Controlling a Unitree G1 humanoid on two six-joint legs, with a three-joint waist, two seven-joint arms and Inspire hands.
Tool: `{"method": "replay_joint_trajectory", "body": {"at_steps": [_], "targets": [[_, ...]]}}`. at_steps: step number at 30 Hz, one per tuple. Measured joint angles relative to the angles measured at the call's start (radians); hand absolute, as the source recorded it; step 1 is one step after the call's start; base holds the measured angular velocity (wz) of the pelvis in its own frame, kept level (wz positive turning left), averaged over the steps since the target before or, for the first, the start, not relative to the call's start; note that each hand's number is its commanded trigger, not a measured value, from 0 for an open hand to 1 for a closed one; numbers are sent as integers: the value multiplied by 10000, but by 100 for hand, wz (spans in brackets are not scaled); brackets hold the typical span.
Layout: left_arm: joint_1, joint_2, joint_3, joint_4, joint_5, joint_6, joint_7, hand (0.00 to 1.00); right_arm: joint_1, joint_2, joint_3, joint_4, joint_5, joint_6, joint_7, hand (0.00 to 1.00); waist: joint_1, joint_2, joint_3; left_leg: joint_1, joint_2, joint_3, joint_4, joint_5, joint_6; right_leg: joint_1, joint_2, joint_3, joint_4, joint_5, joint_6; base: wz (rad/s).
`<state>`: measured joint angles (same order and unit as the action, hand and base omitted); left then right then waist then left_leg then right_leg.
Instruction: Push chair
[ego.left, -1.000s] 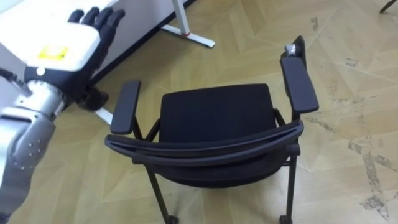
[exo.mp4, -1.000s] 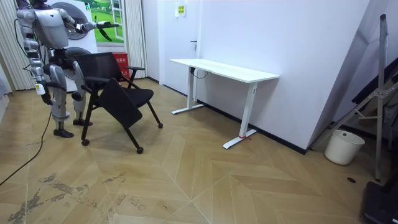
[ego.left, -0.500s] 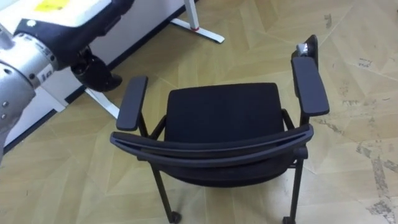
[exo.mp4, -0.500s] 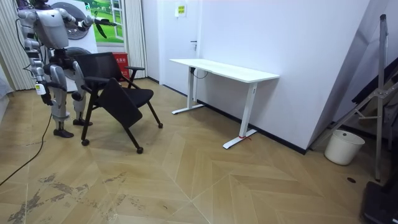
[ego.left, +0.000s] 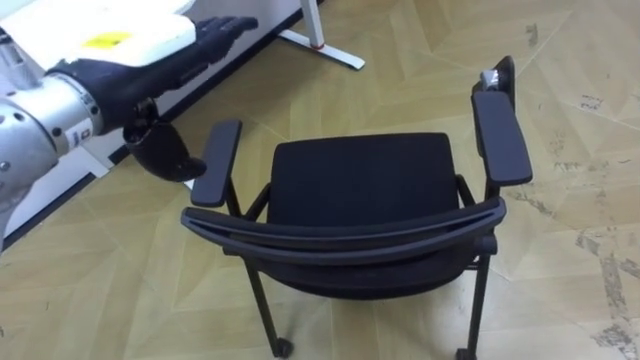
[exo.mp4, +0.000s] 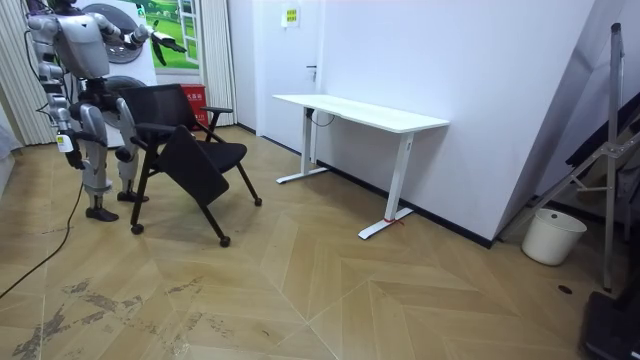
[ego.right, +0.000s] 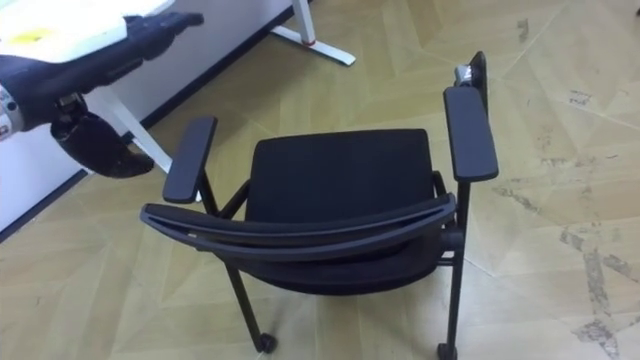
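A black chair stands on herringbone wood floor near a white desk.

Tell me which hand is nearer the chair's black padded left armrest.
Left. The left hand is raised, fingers straight, above and left of the black padded left armrest; the right hand hangs at the robot's side, behind the black wheeled chair.

1. The black padded armchair on castors stands on the herringbone wooden floor just before the robot, backrest nearest.
2. The white rectangular desk on metal legs stands ahead and left of the chair.
3. The left hand hangs above and left of the chair's left armrest, apart from it.
4. A white plastic bucket sits beyond the desk, at the room view's right.
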<state>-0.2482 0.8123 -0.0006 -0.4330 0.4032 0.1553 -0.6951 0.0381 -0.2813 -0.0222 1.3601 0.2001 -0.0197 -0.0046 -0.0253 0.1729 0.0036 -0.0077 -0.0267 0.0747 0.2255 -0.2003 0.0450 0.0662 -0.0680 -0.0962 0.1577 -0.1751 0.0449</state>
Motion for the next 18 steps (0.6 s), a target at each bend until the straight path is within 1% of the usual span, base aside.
{"method": "replay_joint_trajectory", "body": {"at_steps": [1, 2, 3, 7, 9, 10, 12, 15, 17, 18], "targets": [[0, 0, -2, 0, -1, 0, -56, 0, -1, 0, 1, 0, 1, 0, 0, 0, 0, 0, 0, 1, 0, 10, 9, 0, 0, -1, 0, 9, 11, 0, 0, 0], [0, 0, -2, 0, -14, 2, -174, 0, -3, 0, 0, 0, 0, 0, 0, 0, -3, -42, 31, 2, 2, 14, 23, 0, 1, -2, 0, 16, 35, 0, 0, 0], [0, -1, -3, 0, -14, 1, -257, 0, -5, 0, 1, -1, 2, 1, 1, 0, -10, 3, -1, 1, 8, 15, 42, -1, 1, -22, 1, 25, 86, 0, 0, 0], [-1, 0, -3, -1, -5, 3, -428, 0, 0, 0, 1, 2, 4, 10, -3, 0, -26, 9, -4, -6, 15, 13, 92, -15, 19, -24, 5, 74, 127, 0, 0, 0], [-1, 0, -8, -7, -4, 33, -608, 0, 5, 0, -1, 8, 14, 80, -11, 0, -44, 38, -22, -4, 14, 11, 118, -25, 33, -4, 6, 100, 134, 0, 0, 0], [-1, 0, -10, -16, -4, 66, -649, 0, 11, 0, -1, 8, 5, 109, -14, 0, -45, 16, -6, -3, 14, 13, 118, -26, 34, 2, 6, 106, 136, 1, 1, 0], [0, 0, -8, -169, 3, 194, -826, 0, 45, 0, -4, 7, -7, 185, -23, 0, -25, 30, -16, -12, 12, 30, 117, -27, 36, 12, 5, 113, 138, 1, 1, 0], [11, -2, -7, -509, 2, 200, -1021, 0, 80, 3, -22, 5, -6, 214, -24, 0, -34, 55, -34, 40, 15, 43, 100, -25, 34, 13, 6, 115, 139, 0, 1, 0], [20, -48, -7, -706, 1, 195, -1027, 0, 78, 7, -21, -10, -7, 214, -35, 0, -54, 33, -18, 73, 27, 56, 81, -23, 30, 27, 12, 117, 141, 0, 1, -2], [58, -64, -8, -794, 0, 187, -1027, 0, 70, 5, -22, -12, -2, 212, -56, 0, -55, -6, 11, 127, 36, 55, 38, -22, 28, 50, 17, 127, 140, 0, 1, -5]]}}
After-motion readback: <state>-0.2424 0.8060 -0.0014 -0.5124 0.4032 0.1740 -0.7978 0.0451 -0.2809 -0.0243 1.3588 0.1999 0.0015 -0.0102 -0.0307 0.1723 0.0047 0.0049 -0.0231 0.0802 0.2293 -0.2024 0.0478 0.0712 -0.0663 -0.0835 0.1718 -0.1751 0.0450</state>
